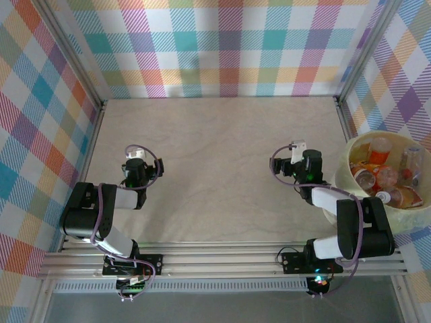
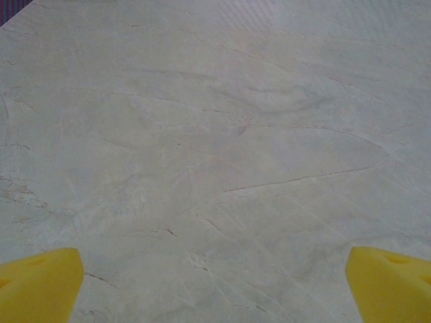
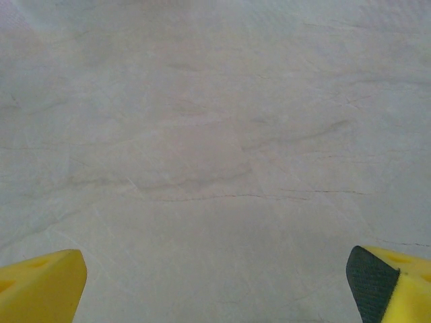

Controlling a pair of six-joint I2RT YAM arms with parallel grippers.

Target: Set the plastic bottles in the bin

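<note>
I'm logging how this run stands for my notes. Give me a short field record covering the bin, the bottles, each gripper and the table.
bin: pale cream round tub at the far right, next to the right arm
plastic bottles: heaped inside the bin; orange, red and clear ones
left gripper: open, holding nothing, above bare tabletop
right gripper: open, holding nothing, above bare tabletop
table: pale marbled surface

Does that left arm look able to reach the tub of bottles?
Probably not: the bin sits at the far right edge, and the right arm stands between it and the left arm.
</note>
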